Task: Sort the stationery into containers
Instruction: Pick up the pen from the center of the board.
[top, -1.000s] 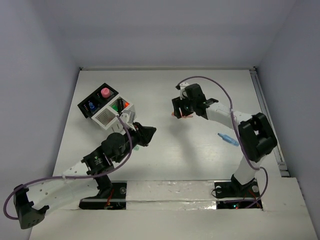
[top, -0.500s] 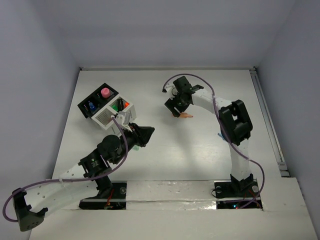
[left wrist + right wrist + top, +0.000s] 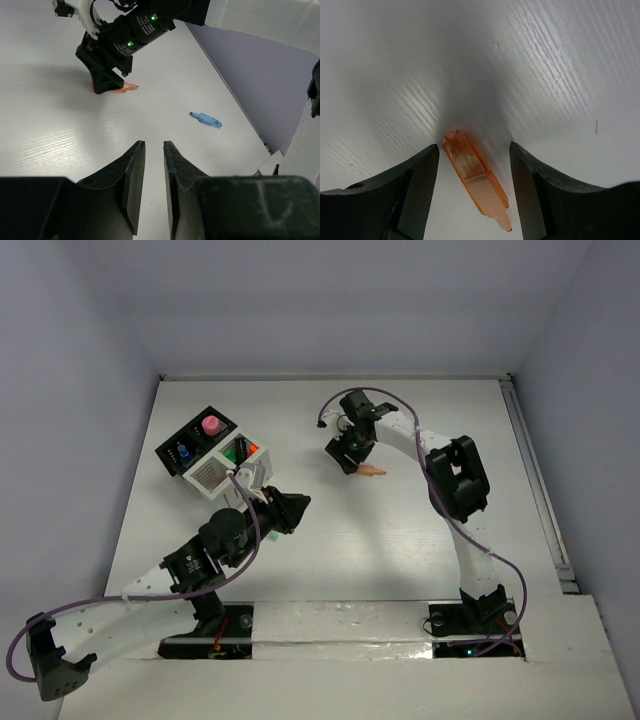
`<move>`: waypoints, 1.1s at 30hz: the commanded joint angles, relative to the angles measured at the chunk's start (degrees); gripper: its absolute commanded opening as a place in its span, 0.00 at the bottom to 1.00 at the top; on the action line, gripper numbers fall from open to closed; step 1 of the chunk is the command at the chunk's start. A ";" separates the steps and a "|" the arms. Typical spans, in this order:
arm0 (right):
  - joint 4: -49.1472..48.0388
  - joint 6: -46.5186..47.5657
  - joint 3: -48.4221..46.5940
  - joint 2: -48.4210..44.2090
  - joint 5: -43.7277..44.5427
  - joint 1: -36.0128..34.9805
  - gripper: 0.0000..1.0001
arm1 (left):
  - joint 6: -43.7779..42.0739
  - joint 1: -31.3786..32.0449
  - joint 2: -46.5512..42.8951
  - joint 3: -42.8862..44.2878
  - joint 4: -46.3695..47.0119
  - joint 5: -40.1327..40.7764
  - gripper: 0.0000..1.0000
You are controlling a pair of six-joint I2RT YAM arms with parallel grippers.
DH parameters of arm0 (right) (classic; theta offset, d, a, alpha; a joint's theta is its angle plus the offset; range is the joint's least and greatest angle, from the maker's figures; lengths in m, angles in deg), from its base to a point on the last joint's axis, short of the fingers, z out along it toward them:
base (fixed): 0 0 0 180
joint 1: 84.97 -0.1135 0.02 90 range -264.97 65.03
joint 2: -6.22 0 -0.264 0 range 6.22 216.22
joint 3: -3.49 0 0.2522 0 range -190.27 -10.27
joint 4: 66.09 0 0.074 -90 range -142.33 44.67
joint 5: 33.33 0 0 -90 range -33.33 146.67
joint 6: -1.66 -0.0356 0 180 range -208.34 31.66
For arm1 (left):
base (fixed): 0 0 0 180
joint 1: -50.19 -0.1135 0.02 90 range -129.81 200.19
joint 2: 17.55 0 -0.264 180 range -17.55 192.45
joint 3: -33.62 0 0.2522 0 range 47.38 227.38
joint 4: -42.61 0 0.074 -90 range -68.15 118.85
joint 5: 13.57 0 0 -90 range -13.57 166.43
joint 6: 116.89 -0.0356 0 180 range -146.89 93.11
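Observation:
An orange translucent marker (image 3: 477, 177) lies flat on the white table between the fingers of my right gripper (image 3: 474, 147), which is open and straddles it without touching it. In the top view this marker (image 3: 372, 471) shows just right of the right gripper (image 3: 345, 462). My left gripper (image 3: 154, 143) hovers high over bare table with a narrow gap and nothing between its fingers; it (image 3: 303, 502) sits just right of the containers. The black box (image 3: 195, 445) holds pink and blue items; the joined white slatted box (image 3: 225, 470) holds green and orange ones. A blue pen (image 3: 206, 119) lies alone to the right.
The right arm (image 3: 455, 480) arches over the table's right half and hides the blue pen from the top view. Grey walls close the table on the far, left and right sides. A rail (image 3: 535, 480) runs along the right edge.
The right arm has swung left and lowered its open gripper around the orange marker, its elbow folding over where the blue pen showed. The left arm has barely moved.

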 commanded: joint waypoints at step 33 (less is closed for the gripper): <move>-46.57 -39.38 36.13 -42.13 -40.32 0.14 0.04 | -0.95 -0.24 4.04 0.25 13.92 8.12 0.50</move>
